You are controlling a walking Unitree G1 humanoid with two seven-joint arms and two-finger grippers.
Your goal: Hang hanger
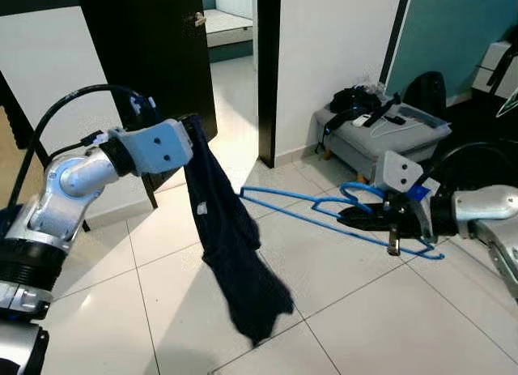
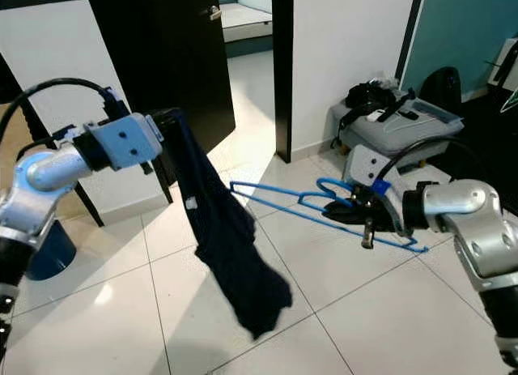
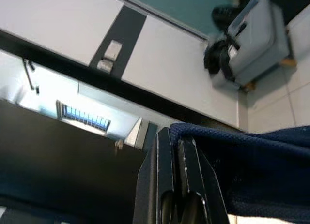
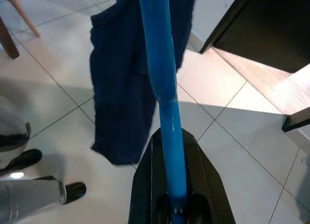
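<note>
Landmark: dark door (image 1: 154, 51), standing open in a white-walled room with a white tiled floor (image 1: 340, 310). Left gripper (image 1: 191, 125): raised in front of the door's lower half, fingers (image 3: 174, 185) pressed together and pinching the top edge of a navy garment (image 1: 231, 245). The garment hangs aslant from that grip, its lower end loose above the floor, out from the door. Right gripper (image 1: 364, 219): held low, well to the right of the door, fingers clamped around the bar of a blue hanger (image 1: 324, 206). The hanger lies roughly level in the air above the floor, its long end pointing back toward the garment and reaching just beside the cloth; whether it touches the cloth cannot be told. Grey padded bench (image 1: 388, 140): against the white wall to the right of the door, carrying black items and a white object. Black bag (image 1: 425, 91): behind the bench, against a teal wall panel. A person's black shoes (image 4: 29, 158) and grey trouser legs: on the floor beside the hanging garment, seen from the right wrist.
</note>
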